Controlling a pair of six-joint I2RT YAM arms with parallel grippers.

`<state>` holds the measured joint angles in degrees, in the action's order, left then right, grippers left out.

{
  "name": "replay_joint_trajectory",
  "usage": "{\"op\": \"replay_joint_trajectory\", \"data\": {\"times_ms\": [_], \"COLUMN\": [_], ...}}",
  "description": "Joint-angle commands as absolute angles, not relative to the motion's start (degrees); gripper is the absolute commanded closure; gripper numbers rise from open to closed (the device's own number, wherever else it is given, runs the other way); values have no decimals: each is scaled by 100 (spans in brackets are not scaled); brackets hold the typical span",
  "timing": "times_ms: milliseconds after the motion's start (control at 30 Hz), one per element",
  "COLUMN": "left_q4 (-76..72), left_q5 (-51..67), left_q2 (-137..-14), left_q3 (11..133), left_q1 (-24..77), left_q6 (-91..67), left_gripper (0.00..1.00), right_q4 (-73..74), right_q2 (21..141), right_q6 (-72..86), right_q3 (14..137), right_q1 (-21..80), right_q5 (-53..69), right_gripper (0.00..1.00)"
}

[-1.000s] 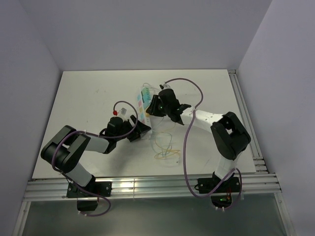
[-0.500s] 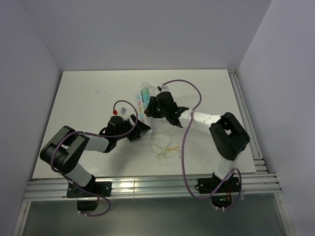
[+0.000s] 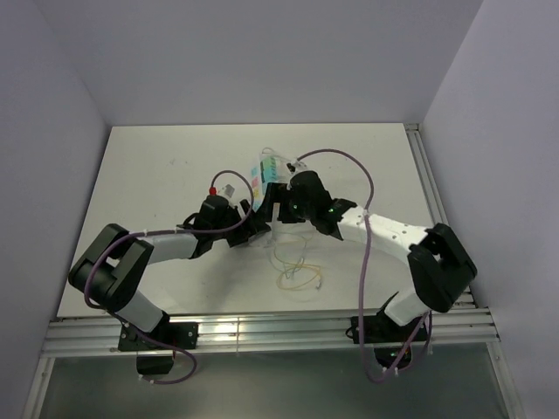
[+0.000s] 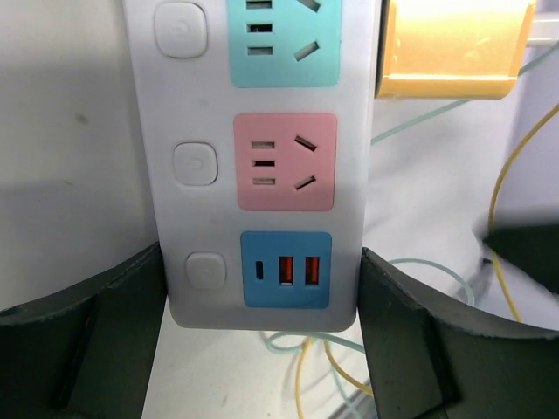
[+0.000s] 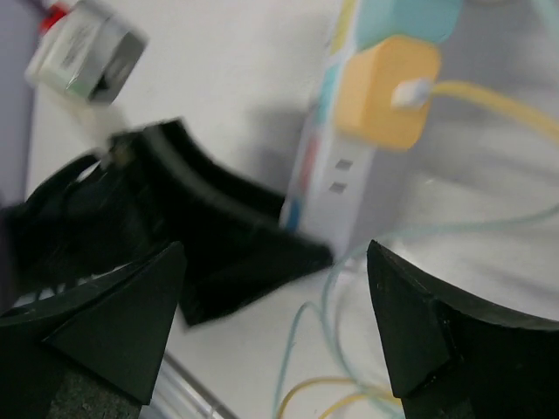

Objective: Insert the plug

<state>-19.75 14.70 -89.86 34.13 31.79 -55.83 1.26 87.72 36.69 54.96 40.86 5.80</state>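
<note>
Left claw [image 4: 260, 262]: pinching the end of the power strip [image 4: 196, 96], bracing it, I judge.
Right claw [image 5: 275, 262]: spread, empty, facing the plug [image 5: 389, 92].
Plug: yellow, against the strip's side beside the teal socket [image 4: 281, 39]; seating unclear.

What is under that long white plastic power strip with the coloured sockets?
The white table it rests on. Thin yellow and pale green wires show just past the blue end of the power strip; whether they run underneath is hidden by its body.
</note>
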Motion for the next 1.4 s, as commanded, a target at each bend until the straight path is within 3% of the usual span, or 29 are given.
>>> {"op": "replay_joint_trajectory", "data": {"times_ms": [0, 167, 200, 333, 400, 433, 600, 633, 667, 1067, 1200, 1367], "left_q4": [-355, 745, 991, 1213, 1178, 1143, 923, 879, 809, 536, 352, -1035], "left_q5": [512, -1200, -1317, -1512, -1494, -1485, -1406, -1389, -1345, -827, -309, 719], "left_q2": [-9061, -9447, -9544, -9957, -10045, -10142, -10108, -10038, -9994, -8334, -7150, -5294], "left_q3": [4093, 5077, 5211, 5607, 5686, 5713, 5669, 5652, 5617, 4905, 4457, 3017], "left_q1": [3111, 3094, 3076, 3006, 2997, 2997, 2997, 2997, 2997, 3006, 3006, 3006], "left_q6": [-5021, -4317, -4202, -3912, -3850, -3806, -3709, -3700, -3665, -3884, -4078, -4587], "left_gripper": [100, 100, 100, 100, 89, 76, 39, 24, 1, 1, 1, 1], "right_q4": [228, 18, 26, 377, 465, 614, 800, 791, 791, 905, 967, 37], "right_q2": [7852, 6550, 6156, 5240, 4756, 4624, 3640, 3508, 3324, 3568, 3595, 2586], "right_q6": [3726, 4068, 4130, 4210, 4105, 4070, 4017, 4008, 3990, 4438, 4737, 4466], "right_q3": [5186, 4406, 4299, 3868, 3578, 3438, 2866, 2761, 2594, 2048, 1951, 1144], "right_q1": [4192, 4201, 4184, 4166, 4166, 4166, 4166, 4166, 4166, 4166, 4166, 4166], "right_q5": [1063, 1677, 1687, 1197, 741, 529, -770, -887, -1018, -1722, -1758, -1100], "right_gripper": [9, 5, 0, 0, 0, 0, 0, 0, 0, 0, 0, 0]}}
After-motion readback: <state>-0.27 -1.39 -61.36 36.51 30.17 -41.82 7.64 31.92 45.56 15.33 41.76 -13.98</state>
